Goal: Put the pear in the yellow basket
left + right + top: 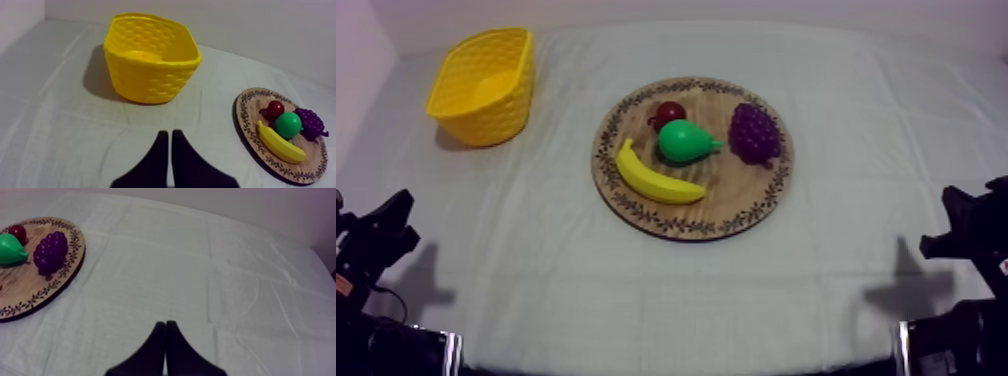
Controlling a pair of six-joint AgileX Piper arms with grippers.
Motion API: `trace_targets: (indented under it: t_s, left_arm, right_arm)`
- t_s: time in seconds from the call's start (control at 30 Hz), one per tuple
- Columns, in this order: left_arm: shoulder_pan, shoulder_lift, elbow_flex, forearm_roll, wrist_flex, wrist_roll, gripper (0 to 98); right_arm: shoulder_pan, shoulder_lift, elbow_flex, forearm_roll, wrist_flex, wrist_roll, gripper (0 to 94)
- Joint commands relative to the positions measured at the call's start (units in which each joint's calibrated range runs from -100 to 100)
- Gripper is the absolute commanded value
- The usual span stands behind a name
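The green toy pear [686, 141] lies in the middle of the round wooden board [741, 192]. The yellow woven basket [486, 118] stands far left. The left gripper [169, 134] and the right gripper [163, 324] have fingers together, holding nothing.

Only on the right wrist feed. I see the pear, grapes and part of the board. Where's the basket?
Observer: The basket stands on the left arm's side, toward the far edge of the table, well apart from the board.
Operator: Anything crowding the pear that I can't see?
Observer: A banana lies just in front of the pear, on the board.
Operator: Left tool?
Observer: The left tool is shut on nothing, well above the cloth, facing the basket.
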Motion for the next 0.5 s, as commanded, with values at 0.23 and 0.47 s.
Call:
trace_targets:
  t_s: [0.23,0.47]
  left_arm:
    - [-0.7,0.0,-0.9,0.10,4.0,-10.1,0.1]
    - [-0.8,0.0,-0.9,0.10,4.0,-10.5,0.1]
  right_arm:
    - [0.0,0.0,0.0,0.0,0.0,0.0,0.3]
    - [0.0,0.0,0.0,0.0,0.0,0.0,0.3]
